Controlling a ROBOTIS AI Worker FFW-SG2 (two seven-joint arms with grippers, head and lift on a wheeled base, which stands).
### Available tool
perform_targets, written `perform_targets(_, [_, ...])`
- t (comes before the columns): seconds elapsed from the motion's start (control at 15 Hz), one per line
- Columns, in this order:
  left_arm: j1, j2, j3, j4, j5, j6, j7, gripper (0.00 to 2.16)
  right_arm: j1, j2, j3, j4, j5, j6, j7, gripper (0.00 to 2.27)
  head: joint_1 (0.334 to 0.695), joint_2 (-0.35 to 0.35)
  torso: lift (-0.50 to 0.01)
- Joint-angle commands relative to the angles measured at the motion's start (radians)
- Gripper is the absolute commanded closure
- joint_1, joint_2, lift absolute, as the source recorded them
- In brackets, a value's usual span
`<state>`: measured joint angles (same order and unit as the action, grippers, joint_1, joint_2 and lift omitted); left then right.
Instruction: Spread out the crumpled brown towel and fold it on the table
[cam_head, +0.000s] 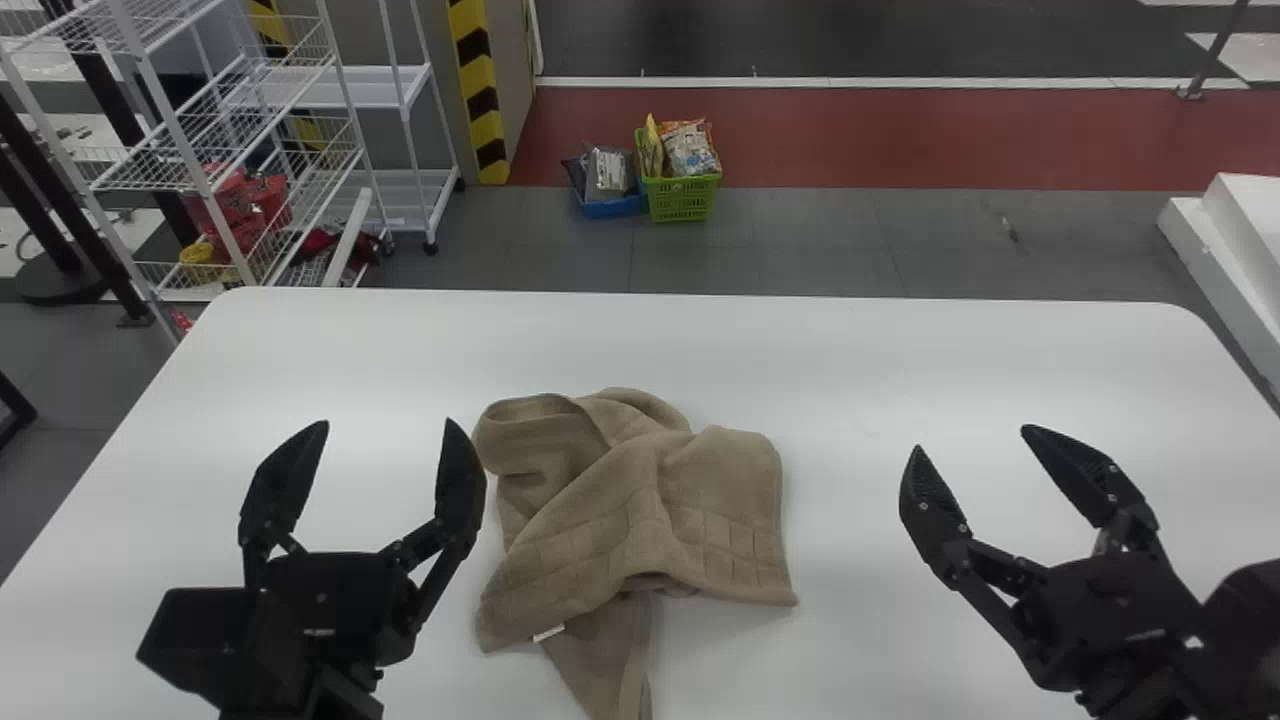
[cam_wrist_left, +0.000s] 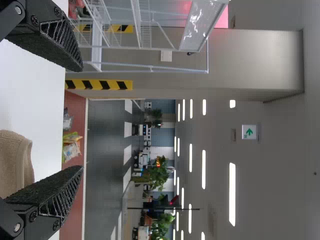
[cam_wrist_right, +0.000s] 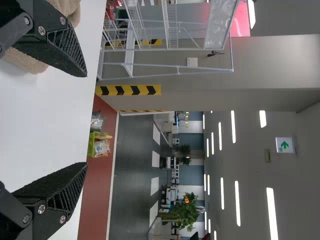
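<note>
Past the far edge of the white worktop (cam_head: 900, 360), grey floor (cam_head: 820, 235) meets a red strip (cam_head: 900, 135). White wire shelving (cam_head: 230, 150) stands beyond the far-left corner.

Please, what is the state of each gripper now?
Left gripper: open, holding nothing.
Right gripper: open, holding nothing.

We have open tabletop (cam_head: 950, 350) beyond the crumpled brown towel (cam_head: 620, 490), and a free lane between it and the right gripper (cam_head: 974, 440). Beside the left gripper's (cam_head: 384, 424) inner finger, the raised folds would block us from sweeping low across toward the right.
</note>
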<state>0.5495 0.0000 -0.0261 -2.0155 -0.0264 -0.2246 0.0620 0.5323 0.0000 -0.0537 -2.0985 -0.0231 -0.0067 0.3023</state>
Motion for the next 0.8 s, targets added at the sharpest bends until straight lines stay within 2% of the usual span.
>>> perform_targets(0.0, [0.0, 0.0, 0.0, 0.001, -0.001, 0.0, 0.004, 0.14, 0.0, 0.001, 0.0, -0.002, 0.0, 0.0, 0.001, 0.22, 0.695, 0.043, -0.127])
perform_targets(0.73, [-0.006, 0.0, 0.0, 0.006, 0.0, 0.003, 0.01, 0.14, -0.003, 0.001, 0.0, 0.006, 0.003, -0.012, 0.008, 0.22, 0.695, 0.048, -0.127])
